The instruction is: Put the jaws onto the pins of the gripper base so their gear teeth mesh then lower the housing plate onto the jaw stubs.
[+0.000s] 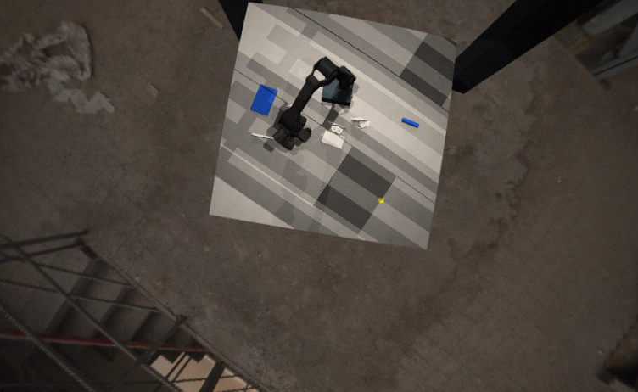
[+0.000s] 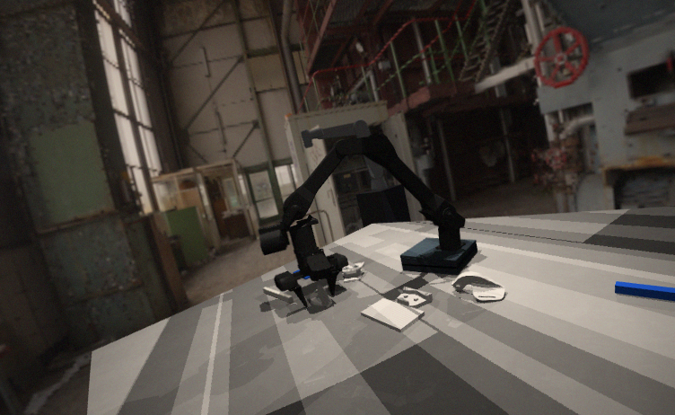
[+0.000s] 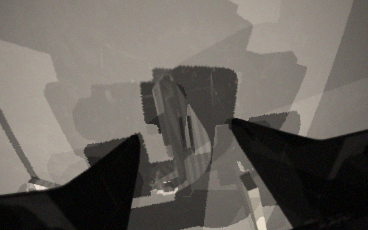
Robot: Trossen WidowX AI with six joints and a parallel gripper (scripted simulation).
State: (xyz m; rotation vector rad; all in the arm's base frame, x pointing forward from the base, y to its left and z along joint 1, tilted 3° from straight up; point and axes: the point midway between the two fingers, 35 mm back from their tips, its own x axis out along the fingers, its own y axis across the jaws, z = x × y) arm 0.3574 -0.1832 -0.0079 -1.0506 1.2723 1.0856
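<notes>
The gripper base [image 1: 337, 129] [image 2: 413, 297] lies on the table with its two small round features upward. A curved pale jaw [image 2: 489, 292] lies to its right. A second jaw-like part [image 3: 172, 132], grey in shadow, lies under and between the fingers. My gripper [image 2: 319, 301] [image 3: 186, 131] is open, its tips low on either side of that part, with gaps showing in the wrist view. A flat pale rectangular plate [image 1: 332, 139] [image 2: 391, 313] lies next to the base. Another pale part [image 2: 353, 270] lies behind the gripper; which of these is the housing plate I cannot tell.
A pale bar [image 1: 262, 136] [image 2: 277, 294] [image 3: 253, 202] lies beside the gripper. A blue rectangle [image 1: 263, 100] lies beyond the arm. A blue bar [image 1: 410, 122] [image 2: 653, 291] lies far right, and a small yellow block [image 1: 381, 199] lies near the table's lower right in the top view.
</notes>
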